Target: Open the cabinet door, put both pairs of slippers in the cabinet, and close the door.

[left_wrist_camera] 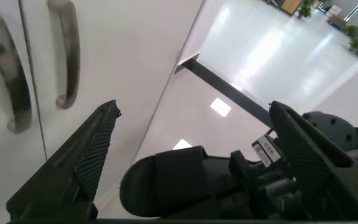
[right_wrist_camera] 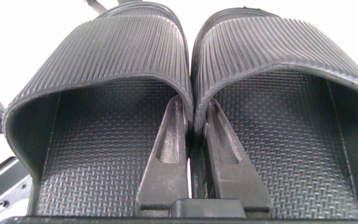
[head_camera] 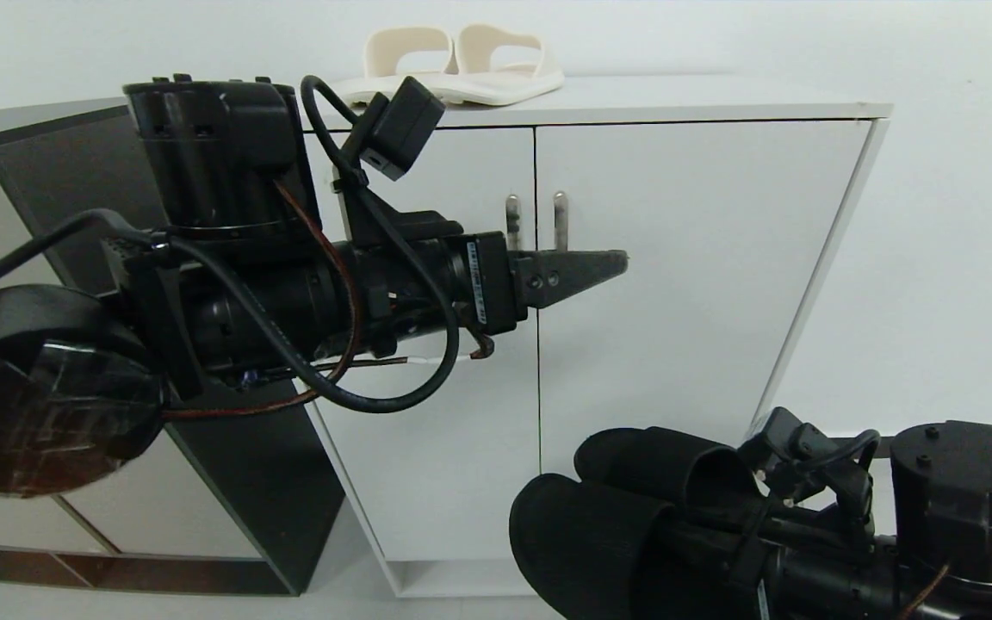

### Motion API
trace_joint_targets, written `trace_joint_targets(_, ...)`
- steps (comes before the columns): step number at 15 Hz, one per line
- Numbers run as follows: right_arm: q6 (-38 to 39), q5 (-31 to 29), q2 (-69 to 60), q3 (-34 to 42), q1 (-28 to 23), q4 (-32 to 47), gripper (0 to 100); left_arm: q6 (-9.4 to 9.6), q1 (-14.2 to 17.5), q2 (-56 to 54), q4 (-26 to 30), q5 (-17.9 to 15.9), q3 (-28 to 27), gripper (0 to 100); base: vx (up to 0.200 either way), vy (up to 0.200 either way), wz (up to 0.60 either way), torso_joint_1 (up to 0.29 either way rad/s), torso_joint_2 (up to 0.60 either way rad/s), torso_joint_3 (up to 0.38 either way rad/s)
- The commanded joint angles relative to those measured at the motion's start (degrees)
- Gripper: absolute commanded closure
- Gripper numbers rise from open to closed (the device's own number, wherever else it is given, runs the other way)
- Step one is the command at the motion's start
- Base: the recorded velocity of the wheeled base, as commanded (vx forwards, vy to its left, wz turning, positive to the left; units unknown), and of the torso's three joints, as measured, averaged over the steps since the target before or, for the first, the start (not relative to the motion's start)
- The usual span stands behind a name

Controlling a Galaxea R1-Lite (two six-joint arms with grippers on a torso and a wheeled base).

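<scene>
The cabinet (head_camera: 685,284) is plain white with silvery handles (head_camera: 560,220). The cream slippers (head_camera: 461,65) look pretty much patternless, but the black slippers (right_wrist_camera: 123,56) have ribbed straps and diamond-textured footbeds.

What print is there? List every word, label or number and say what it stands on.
Left-arm label, behind the left gripper: too small to read.
Right-arm label, behind the right gripper: blurred, unreadable.
Cabinet, black slippers, beige slippers: no print.
</scene>
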Motion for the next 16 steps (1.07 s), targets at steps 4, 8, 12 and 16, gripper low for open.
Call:
trace_joint_targets(4,0.0,0.0,-0.1,0.0,0.4,0.0,100,0.16,1.5,3.0,0.0,0.6,-2.9,0,0.000,0.000,0.00,0.000,0.00,0.000)
trace_joint_targets(8,0.0,0.0,-0.1,0.1,0.4,0.0,100,1.22,2.2,7.3,0.0,1.8,-6.4,0,0.000,0.000,0.00,0.000,0.00,0.000)
trace_joint_targets(12,0.0,0.0,-0.1,0.1,0.4,0.0,100,1.22,2.3,11.0,0.0,3.5,-9.9,0,0.000,0.000,0.00,0.000,0.00,0.000)
trace_joint_targets(16,0.0,0.0,-0.1,0.2,0.4,0.0,100,1.22,2.3,14.6,0.0,3.8,-12.4,0,0.000,0.000,0.00,0.000,0.00,0.000)
